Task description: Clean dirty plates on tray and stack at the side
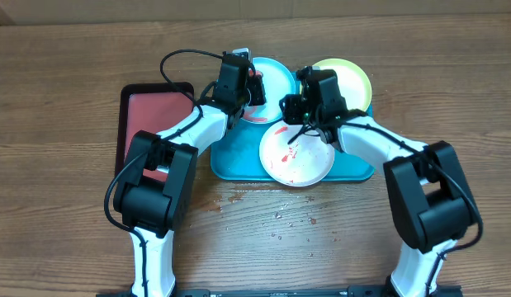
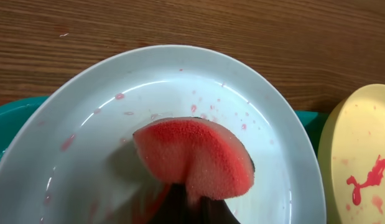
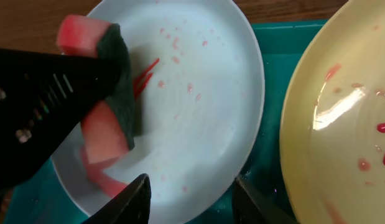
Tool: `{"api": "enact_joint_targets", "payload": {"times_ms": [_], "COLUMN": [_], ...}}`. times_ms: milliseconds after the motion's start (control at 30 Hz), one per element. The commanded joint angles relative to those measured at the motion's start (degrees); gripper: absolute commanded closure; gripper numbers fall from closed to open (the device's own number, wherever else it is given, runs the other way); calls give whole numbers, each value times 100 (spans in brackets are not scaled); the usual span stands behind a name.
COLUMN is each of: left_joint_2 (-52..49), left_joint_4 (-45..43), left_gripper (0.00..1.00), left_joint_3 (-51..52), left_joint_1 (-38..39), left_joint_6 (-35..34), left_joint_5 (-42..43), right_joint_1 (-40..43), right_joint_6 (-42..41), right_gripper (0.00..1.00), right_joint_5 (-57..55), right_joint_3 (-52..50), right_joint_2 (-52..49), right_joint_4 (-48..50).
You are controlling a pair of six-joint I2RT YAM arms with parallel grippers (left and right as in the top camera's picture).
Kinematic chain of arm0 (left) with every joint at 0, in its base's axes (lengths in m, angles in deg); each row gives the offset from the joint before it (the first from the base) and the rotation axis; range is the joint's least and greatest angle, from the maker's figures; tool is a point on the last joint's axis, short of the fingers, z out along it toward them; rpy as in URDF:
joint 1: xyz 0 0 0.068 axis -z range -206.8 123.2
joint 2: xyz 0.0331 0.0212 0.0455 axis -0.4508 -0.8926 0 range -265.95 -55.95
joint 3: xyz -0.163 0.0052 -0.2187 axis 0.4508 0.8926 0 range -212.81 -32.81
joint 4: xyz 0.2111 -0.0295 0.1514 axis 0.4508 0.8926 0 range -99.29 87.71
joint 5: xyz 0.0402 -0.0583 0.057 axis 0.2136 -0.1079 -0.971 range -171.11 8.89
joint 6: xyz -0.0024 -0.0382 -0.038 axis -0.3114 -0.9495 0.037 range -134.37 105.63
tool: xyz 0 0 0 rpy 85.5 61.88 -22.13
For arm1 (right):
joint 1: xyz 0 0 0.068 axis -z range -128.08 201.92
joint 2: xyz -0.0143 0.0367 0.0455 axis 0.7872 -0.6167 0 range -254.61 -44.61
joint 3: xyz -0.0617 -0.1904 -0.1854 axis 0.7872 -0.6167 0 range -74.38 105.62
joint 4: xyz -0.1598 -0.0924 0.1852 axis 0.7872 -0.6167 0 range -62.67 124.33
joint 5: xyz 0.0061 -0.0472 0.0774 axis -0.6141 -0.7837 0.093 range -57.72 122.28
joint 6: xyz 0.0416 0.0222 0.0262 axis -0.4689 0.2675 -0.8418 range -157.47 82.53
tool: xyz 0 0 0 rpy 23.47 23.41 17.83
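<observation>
Tray: the teal tray [image 1: 226, 162] lies mid-counter [image 1: 65, 66] and carries all three plates.
Plates: the light blue plate [image 1: 280, 76] is at the back left, the yellow-green plate [image 1: 356, 80] at the back right, and the white plate [image 1: 303, 163] in front; red sauce shows on all three.
Left gripper: the left gripper [image 1: 247, 84] is closed on a red sponge [image 2: 195, 155], which is held just above the light blue plate.
Right gripper: the right gripper [image 3: 192, 198] has its jaws apart and holds nothing; it hangs over the tray near the light blue plate's rim.
Handling: the plates look like thin, stiff, light plastic, probably slick with wet sauce. They will likely skate under the sponge unless steadied.
Where to hold: the raised rim on the side away from the sponge, pinched across its edge.
Overhead only: the whole layout, and the sauce heaviest on the white plate.
Left wrist only: the sponge's foam face and the fine red specks around it.
Right wrist only: the sponge's dark scouring back, a red streak beside it, and the empty jaws.
Doubtful: whether the right gripper touches the plate cannot be told from these views.
</observation>
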Motion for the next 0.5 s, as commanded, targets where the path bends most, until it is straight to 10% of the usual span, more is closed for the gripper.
{"api": "enact_joint_targets", "payload": {"times_ms": [0,467], "left_joint_2": [-79,-79], "left_joint_4": [2,44], "left_gripper": [96,96], "left_joint_3": [-138,-138], "left_joint_1": [15,17], "left_joint_6": [-98,-144], "left_joint_5": [-122,-114], "right_joint_1": [7,7], "right_joint_6": [-186,-540], "right_gripper": [57,63], "right_joint_5": [-155,-573], "right_joint_3": [372,483], "right_joint_2": [-192,-520], "right_joint_4": [-92,-125]}}
